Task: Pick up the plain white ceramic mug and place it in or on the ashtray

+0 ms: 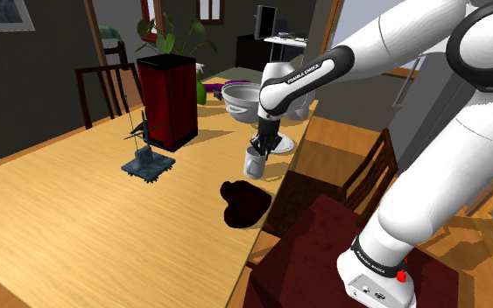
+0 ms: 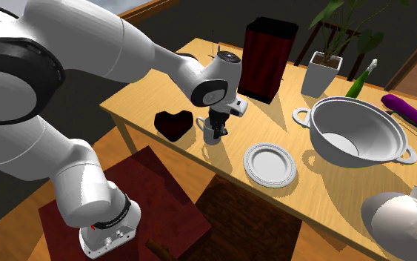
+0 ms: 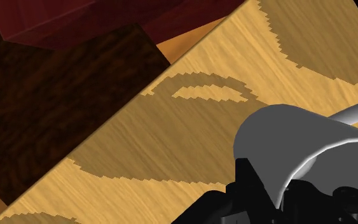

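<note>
Shoulder view first: the tool (image 1: pixel 261 147) points straight down onto the rim of the white mug (image 1: pixel 254 163). The mug is close to the desk (image 1: pixel 78 219) edge on the stand's side. My guess is a top-down rim grip was picked because it keeps the mug upright. The dark red ashtray (image 1: pixel 242 203) sits just beside it along that same edge, toward the near corner, so the carry looks like a short hop.

Second exterior view, same story: tool (image 2: pixel 217 127) on the mug (image 2: pixel 210 133), with the ashtray (image 2: pixel 174 123) next to it, near but not touching. A white plate (image 2: pixel 269 163) lies on the mug's other side, off the route I'd expect.

Wrist view: the mug (image 3: pixel 279 140) is right up in the tool (image 3: pixel 285 198). One finger is outside the wall and the other looks to be inside, so it's clamped on the mug's wall. The mug's shadow, handle loop and all, falls on the desk (image 3: pixel 139 165) a bit apart from it. That might mean it's lifted, but I can't tell for sure.
</note>
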{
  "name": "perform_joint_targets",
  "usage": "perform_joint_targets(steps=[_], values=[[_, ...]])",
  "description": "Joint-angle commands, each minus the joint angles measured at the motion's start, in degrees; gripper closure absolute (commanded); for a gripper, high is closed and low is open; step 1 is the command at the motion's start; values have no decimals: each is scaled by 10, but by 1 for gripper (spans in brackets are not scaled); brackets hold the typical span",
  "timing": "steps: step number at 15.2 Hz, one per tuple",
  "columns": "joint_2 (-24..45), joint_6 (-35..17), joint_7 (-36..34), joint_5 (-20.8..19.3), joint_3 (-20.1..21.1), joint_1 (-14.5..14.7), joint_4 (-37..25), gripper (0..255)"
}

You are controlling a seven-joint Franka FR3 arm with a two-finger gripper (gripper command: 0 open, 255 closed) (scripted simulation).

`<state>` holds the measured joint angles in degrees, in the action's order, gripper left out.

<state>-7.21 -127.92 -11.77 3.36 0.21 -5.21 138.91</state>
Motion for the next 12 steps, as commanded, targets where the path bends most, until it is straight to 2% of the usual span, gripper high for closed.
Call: perform_joint_targets(steps=[1, 12], values=[[-7, 12, -1, 0, 0, 0, -6, 255], [-50, 102, -6, -4, 0, -1, -51, 255]])
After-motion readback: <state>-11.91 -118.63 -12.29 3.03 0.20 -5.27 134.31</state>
